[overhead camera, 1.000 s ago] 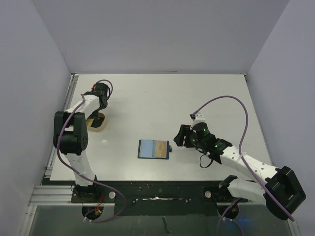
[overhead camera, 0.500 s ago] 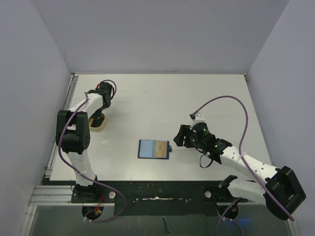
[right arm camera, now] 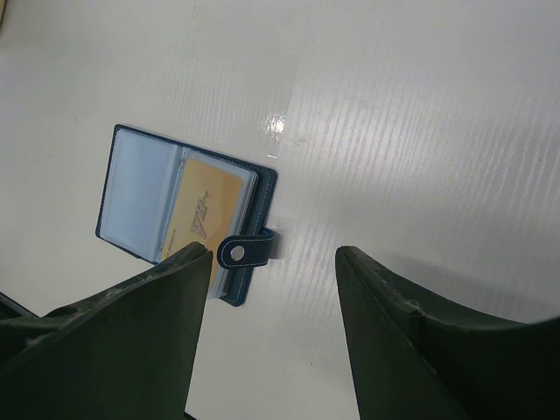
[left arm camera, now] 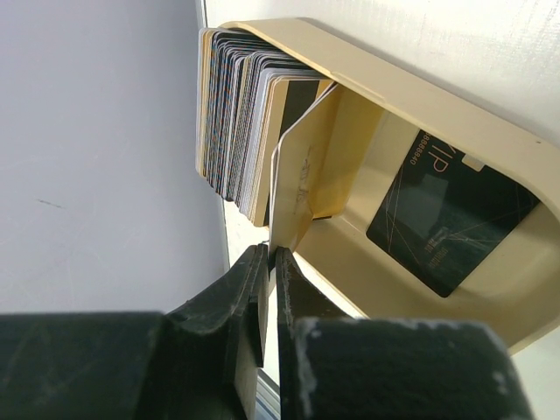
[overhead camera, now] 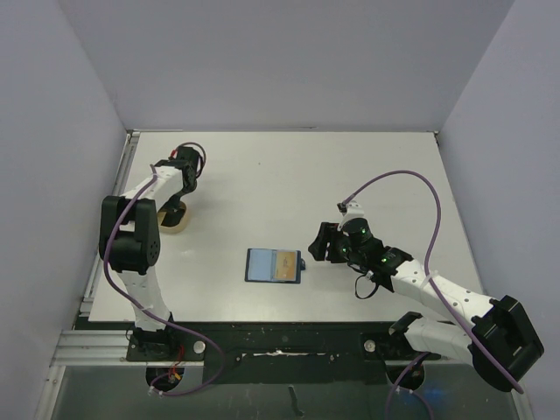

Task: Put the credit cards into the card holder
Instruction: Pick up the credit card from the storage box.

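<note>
Far left of the bench (overhead camera: pixel 262 184), up near the back corner, the left end effector (left arm camera: pixel 269 262) is down at the beige tray (left arm camera: pixel 455 114). Its wrist cam shows the two fingers pressed together on the bottom corner of a tan card (left arm camera: pixel 302 166), so it's clamped on that one. The card stands on edge and tilts, its upper part resting against a stack of cards (left arm camera: pixel 236 105) packed upright at one end of the tray. A black card (left arm camera: pixel 451 214) with thin line art and some printed digits lies flat on the tray floor beside it, not touching the pinched card as far as I can tell.

Moving right, the card holder (overhead camera: pixel 274 265) lies flat and open around the middle of the bench, toward the near edge and well apart from the tray. The inside is lighter blue with clear sleeves. A gold card (right arm camera: pixel 206 206) already sits in the half on the snap tab (right arm camera: pixel 243 252) side, and the tab sticks out past that edge.

Further right, the right end effector (right arm camera: pixel 273 262) hangs just beside the holder on the tab side. Its fingers (right arm camera: pixel 411 350) are spread wide apart with nothing between them, not touching the holder.
</note>
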Available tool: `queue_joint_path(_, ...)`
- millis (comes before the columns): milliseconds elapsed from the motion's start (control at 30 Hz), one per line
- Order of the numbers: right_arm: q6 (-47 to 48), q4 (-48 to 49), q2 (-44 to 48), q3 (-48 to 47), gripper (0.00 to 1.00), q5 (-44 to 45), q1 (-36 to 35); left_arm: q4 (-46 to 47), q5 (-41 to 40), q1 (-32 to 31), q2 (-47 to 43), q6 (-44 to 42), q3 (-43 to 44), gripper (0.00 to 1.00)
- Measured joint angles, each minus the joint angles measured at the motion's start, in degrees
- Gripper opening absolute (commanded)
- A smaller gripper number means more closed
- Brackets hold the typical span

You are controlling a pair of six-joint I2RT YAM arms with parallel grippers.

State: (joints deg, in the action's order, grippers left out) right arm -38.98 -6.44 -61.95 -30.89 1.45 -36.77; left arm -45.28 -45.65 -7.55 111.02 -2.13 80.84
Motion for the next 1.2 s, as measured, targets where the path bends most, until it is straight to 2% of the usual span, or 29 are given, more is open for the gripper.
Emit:
queue_joint_path(400, 0.00, 0.00, -0.04, 0.00, 0.59, -0.24, 0.00, -0.48, 0.50, -0.33, 0.00, 0.20, 0.00, 0.00)
queue_joint_path(700, 0.00, 0.00, -0.07, 0.00, 0.59, -0.59, 0.00, -4.98, 5.20, -0.31, -0.42, 3.30, 2.27, 0.00)
queue_joint_path(967, 0.00, 0.00, -0.74, 0.00, 0.59, -0.74, -0.07, -8.37, 6.25, -0.28, -4.90, 6.62, 2.51, 0.00)
queue_joint_path(1200, -0.04, -0.02, -1.90, -0.90, 0.59, -1.05, -1.18, -8.61, 10.40, -0.22, -8.68, 8.61, 2.51, 0.00)
